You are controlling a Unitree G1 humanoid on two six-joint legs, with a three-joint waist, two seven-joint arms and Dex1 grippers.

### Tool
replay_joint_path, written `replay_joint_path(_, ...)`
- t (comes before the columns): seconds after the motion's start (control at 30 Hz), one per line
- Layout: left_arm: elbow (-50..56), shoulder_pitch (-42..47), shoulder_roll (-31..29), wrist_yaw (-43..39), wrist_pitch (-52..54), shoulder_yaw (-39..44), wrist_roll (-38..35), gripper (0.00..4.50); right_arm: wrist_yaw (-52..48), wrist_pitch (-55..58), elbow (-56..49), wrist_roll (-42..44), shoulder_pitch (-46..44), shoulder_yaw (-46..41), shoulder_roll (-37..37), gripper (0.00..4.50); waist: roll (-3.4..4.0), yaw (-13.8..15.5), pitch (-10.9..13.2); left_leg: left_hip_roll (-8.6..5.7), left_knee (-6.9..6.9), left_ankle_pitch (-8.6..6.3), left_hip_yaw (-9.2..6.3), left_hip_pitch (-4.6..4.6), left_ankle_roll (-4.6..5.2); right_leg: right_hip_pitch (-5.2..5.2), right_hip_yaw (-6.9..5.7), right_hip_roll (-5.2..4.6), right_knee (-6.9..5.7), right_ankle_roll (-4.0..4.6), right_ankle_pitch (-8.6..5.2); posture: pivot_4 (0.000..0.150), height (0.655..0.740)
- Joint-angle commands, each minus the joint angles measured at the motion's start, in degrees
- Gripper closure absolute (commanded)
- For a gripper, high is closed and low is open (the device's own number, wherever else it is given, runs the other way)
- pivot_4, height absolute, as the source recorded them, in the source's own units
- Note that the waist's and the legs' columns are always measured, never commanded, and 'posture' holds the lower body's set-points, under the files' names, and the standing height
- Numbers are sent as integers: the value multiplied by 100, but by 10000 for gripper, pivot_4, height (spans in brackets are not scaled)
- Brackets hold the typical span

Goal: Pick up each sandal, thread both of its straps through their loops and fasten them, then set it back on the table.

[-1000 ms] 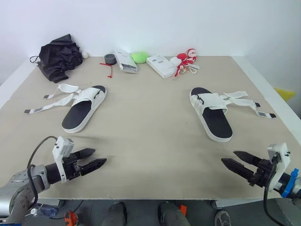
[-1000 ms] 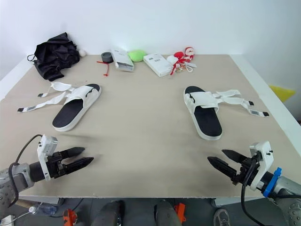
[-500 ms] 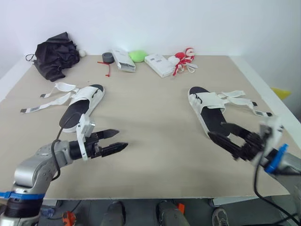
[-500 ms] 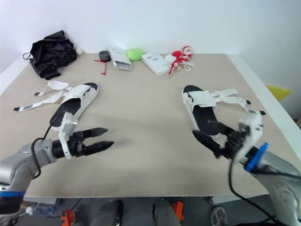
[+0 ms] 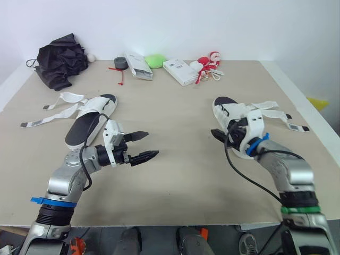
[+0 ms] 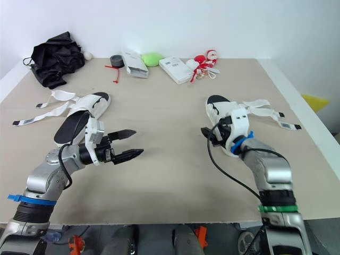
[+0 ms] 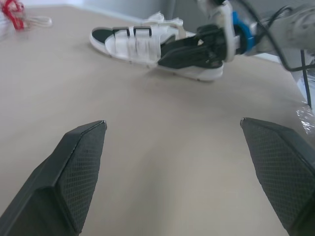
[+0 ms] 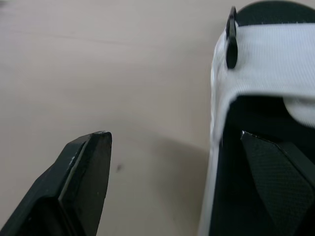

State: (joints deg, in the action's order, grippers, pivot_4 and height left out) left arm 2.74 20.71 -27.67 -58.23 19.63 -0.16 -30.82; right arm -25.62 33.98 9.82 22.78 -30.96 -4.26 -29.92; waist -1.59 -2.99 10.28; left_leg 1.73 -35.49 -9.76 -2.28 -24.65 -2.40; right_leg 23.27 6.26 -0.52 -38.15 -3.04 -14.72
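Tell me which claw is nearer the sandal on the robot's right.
Right. The right claw straddles that sandal's inner edge, open. The left claw hangs open over bare table, well apart from it.

Head cameras overlook the table; low wrist cameras share one sandal.

R sandal: heel half hidden behind R claw; print on white box too small to read.
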Motion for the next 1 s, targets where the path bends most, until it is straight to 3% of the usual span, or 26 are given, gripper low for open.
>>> replay_joint_path(0.03, 38, 47, -28, 110, -187, 283, -3, 0, -79, -527, 731, -320, -550, 45, 170, 234, 1, -2, 0, 4, -2, 0, 0, 1, 0, -2, 0, 4, 0, -4, -2, 1500, 7380)
replay_joint_path(0.37, 419, -187, -69, 203, -184, 525, -218, 0, 568, -1592, 2838, -1169, -1555, 29, 669, 234, 0, -10, 0, 8, -6, 6, 2, 2, 0, -2, 6, 10, -1, -8, 12, 1500, 7380)
replay_joint_path(0.47, 312, -78, 147, 414, -480, 689, -207, 0, 565, -1851, 2893, -1153, -1478, -51, 809, 8163, -2, -14, -1, 9, -10, 8, 2, 7, 1, -7, 6, 11, -1, -12, 15, 1500, 7380)
replay_joint_path(0.67, 88, 36, 600, 743, -925, 744, -87, 0, 399, -2145, 2731, -1094, -1243, -227, 899, 37542, -2, -14, -2, 9, -17, 18, 2, 14, 10, -17, 6, 13, -1, -16, 27, 1500, 7380)
replay_joint_path(0.73, 103, 23, 651, 683, -968, 734, -121, 0, 326, -2142, 2658, -1088, -1182, -237, 932, 44468, -2, -13, -2, 9, -15, 18, 1, 13, 11, -17, 6, 13, -1, -16, 27, 1500, 7380)
replay_joint_path(1.0, 234, 14, 746, 665, -875, 777, -310, 0, -378, -1821, 2088, -837, -992, -196, 981, 44468, -2, -14, -2, 9, -3, 17, -1, 13, 11, -14, 6, 15, -1, -12, 23, 1500, 7380)
